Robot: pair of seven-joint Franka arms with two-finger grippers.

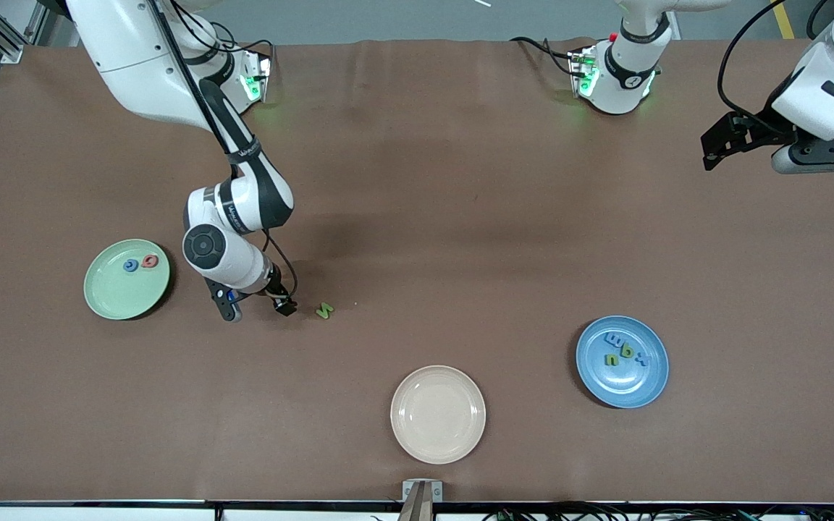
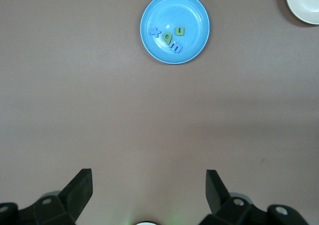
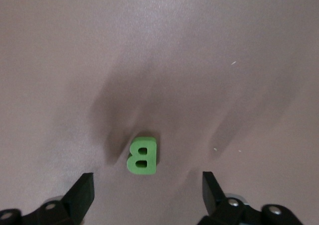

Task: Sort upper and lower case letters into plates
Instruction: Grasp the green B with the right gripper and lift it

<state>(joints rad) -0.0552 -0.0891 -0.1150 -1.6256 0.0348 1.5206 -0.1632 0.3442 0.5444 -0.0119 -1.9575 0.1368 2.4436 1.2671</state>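
Brown cloth (image 1: 417,181) covers the table. At its nine o'clock edge the mint plate (image 1: 116,293) holds two letters; at four o'clock the blue plate (image 1: 630,383) holds several. Parked high, the left gripper (image 2: 148,192) waits, spread wide. Low beside a green B (image 3: 142,156), the right gripper (image 3: 148,195) gapes, holding nothing.

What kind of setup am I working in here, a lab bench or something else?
Most likely a robotics lab bench: a wide table under a brown cloth cover, two white robot arms bolted along one edge, aluminium framing in a corner, and cables trailing along the table's edge nearest the front camera.
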